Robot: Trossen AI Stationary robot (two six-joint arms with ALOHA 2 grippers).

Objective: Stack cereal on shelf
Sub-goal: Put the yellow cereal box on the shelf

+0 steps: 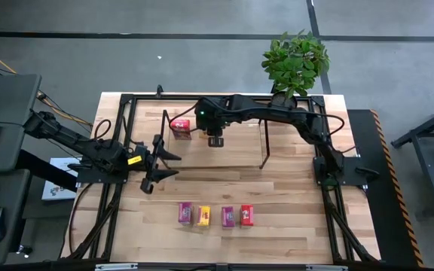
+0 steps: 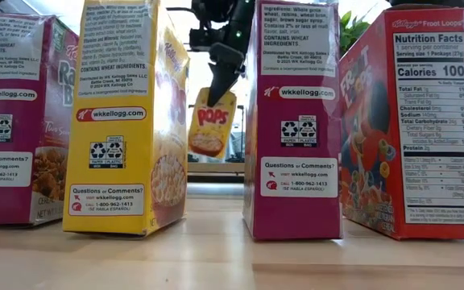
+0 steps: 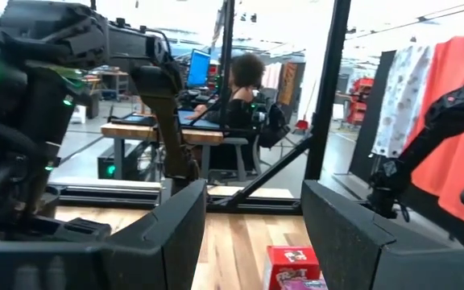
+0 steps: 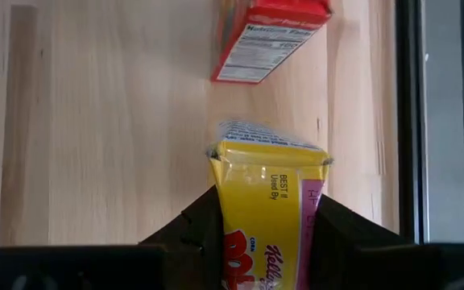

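Note:
My right gripper [image 1: 215, 140] hangs over the shelf [image 1: 264, 150], shut on a yellow cereal box [image 2: 213, 121], which also shows in the right wrist view [image 4: 266, 201]. A red box [image 1: 181, 125] lies on the shelf board just beyond it, also in the right wrist view [image 4: 268, 36]. Near the table's front edge stands a row: magenta [image 1: 185, 214], yellow [image 1: 203, 216], magenta [image 1: 227, 217], red [image 1: 246, 216]. My left gripper [image 1: 160, 162] is open and empty, left of the shelf. My right gripper pinches the yellow box between its two fingers [image 4: 196, 229], on opposite sides of the box's upper end [image 4: 240, 225]. The fingers come from above, pointing down. The box hangs below them, tilted and clear of the shelf board, with its free end [image 4: 268, 137] crumpled.
The shelf's black wire end frames [image 1: 164, 139] stand at both ends of the board. A potted plant [image 1: 296, 60] stands at the far right corner. The black frame rails [image 1: 330, 196] run along the table's sides. A person sits at a desk [image 3: 244, 89] beyond the table.

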